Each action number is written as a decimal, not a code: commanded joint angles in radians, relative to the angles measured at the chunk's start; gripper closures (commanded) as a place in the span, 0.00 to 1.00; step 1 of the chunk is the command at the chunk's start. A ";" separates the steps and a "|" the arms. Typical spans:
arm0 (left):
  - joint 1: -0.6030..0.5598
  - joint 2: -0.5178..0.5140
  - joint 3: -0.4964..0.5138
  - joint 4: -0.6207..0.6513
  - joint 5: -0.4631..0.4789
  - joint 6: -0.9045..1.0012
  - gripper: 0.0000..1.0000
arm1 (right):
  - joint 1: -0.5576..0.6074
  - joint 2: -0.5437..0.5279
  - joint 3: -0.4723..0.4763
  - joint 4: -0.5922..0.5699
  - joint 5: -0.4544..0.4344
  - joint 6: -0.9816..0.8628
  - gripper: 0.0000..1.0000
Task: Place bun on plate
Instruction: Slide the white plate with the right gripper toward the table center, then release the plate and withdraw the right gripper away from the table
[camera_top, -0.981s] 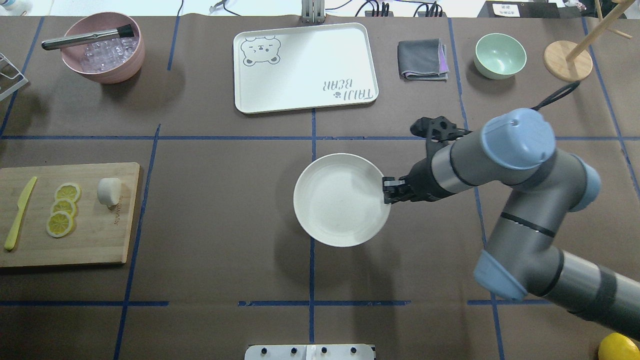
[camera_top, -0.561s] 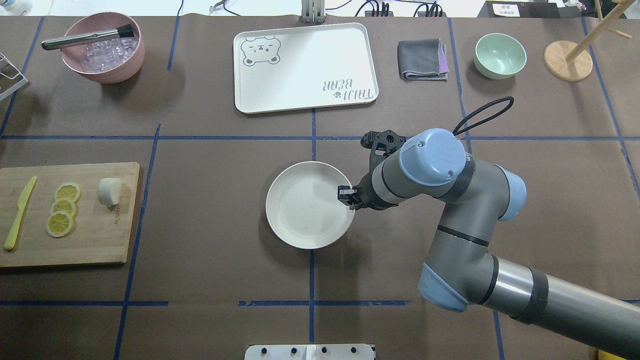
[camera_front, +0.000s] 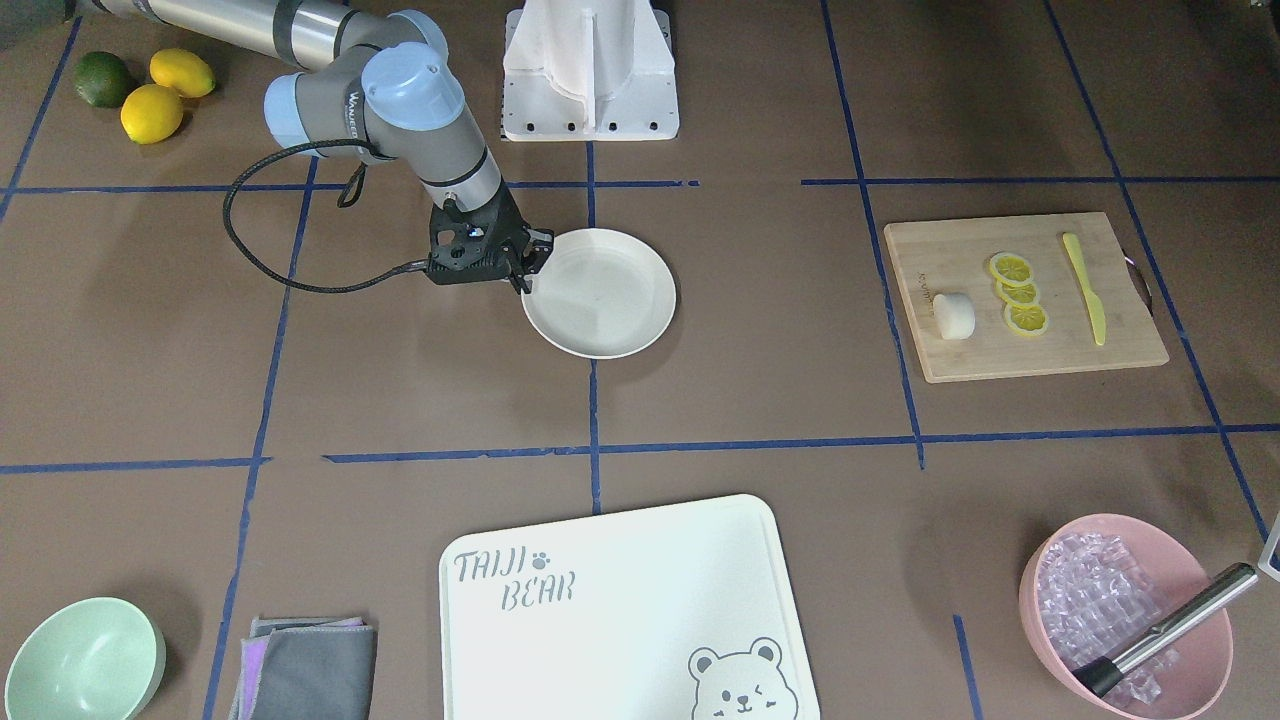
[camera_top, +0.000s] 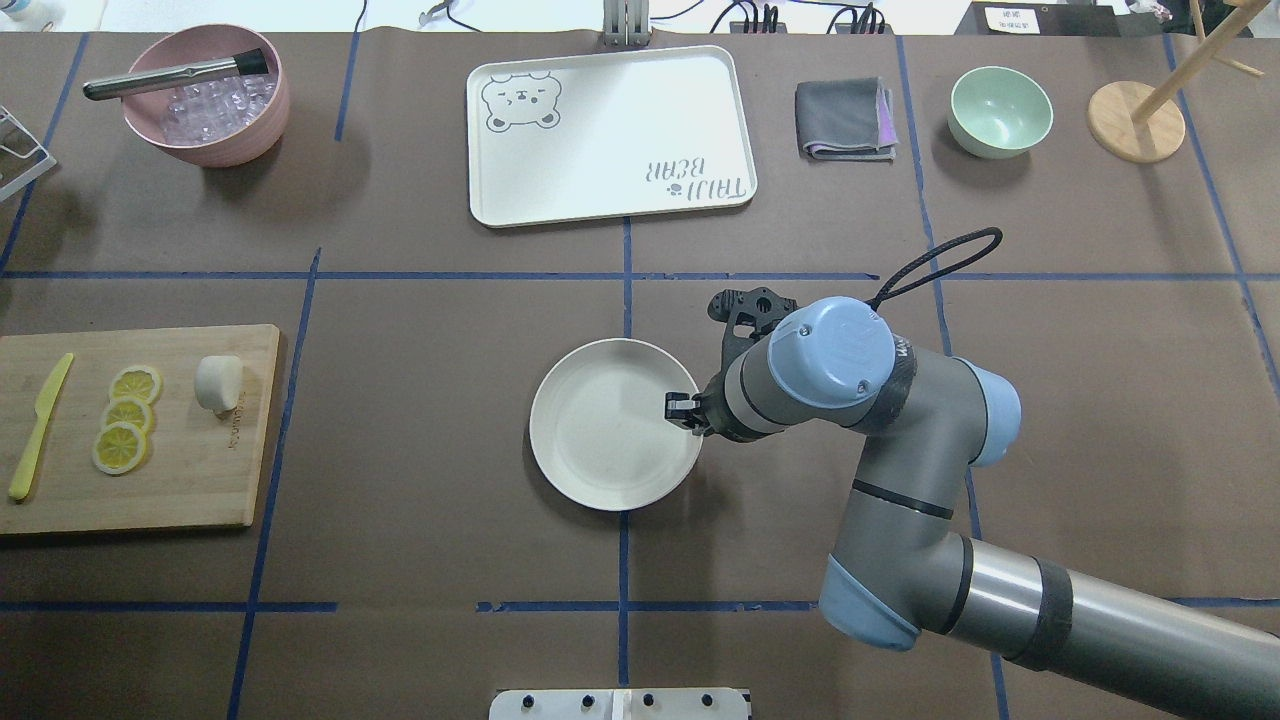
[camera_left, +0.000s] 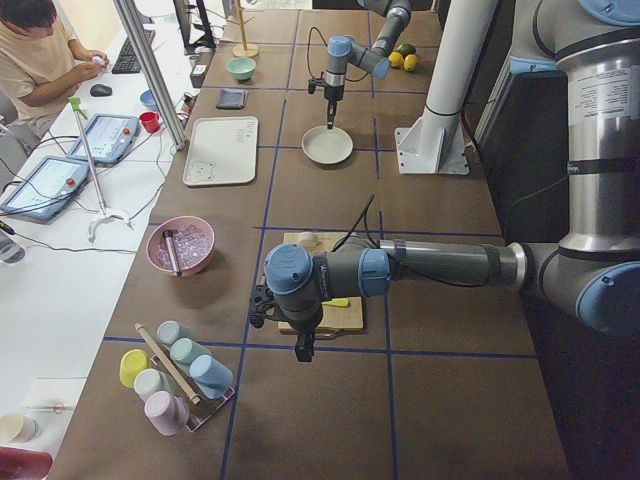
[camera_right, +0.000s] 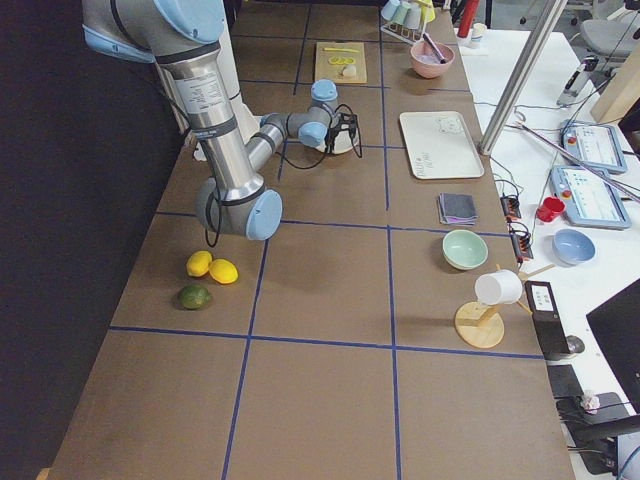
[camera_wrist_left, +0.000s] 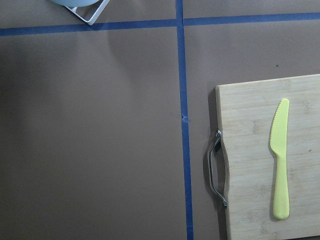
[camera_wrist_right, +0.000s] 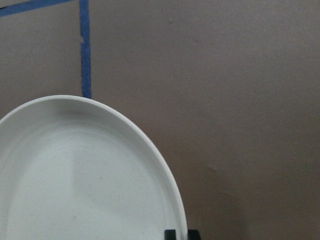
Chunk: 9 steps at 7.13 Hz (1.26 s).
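Observation:
The bun (camera_top: 218, 383) (camera_front: 953, 315) lies on the wooden cutting board (camera_top: 190, 470) at the table's left, beside three lemon slices (camera_top: 125, 415) and a yellow knife (camera_top: 38, 428). The cream plate (camera_top: 600, 440) (camera_front: 600, 295) rests near the table's middle. My right gripper (camera_top: 683, 410) (camera_front: 522, 280) is shut on the plate's right rim, which shows in the right wrist view (camera_wrist_right: 75, 190). My left gripper (camera_left: 303, 350) hangs over the table beyond the board's end. I cannot tell whether it is open. The left wrist view shows the board's handle end (camera_wrist_left: 260, 125).
A bear-printed tray (camera_top: 610, 135), a folded cloth (camera_top: 845, 118), a mint-green bowl (camera_top: 1000, 110) and a wooden stand (camera_top: 1135, 120) line the far side. A pink bowl (camera_top: 205, 95) holds ice and a metal tool. Lemons and a lime (camera_front: 150, 90) lie by the right arm's elbow.
My right gripper has carried the plate leftward across the table's centre line, then a little toward the robot. The bun and the board have not moved.

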 joint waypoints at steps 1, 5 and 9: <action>0.000 0.000 0.000 0.002 0.000 0.000 0.00 | 0.020 0.001 0.014 -0.013 -0.003 0.064 0.00; 0.002 -0.009 -0.021 0.002 0.002 -0.004 0.00 | 0.373 -0.016 0.074 -0.314 0.242 -0.330 0.00; 0.000 -0.087 -0.005 -0.015 0.000 -0.023 0.00 | 0.780 -0.241 0.087 -0.446 0.369 -1.161 0.00</action>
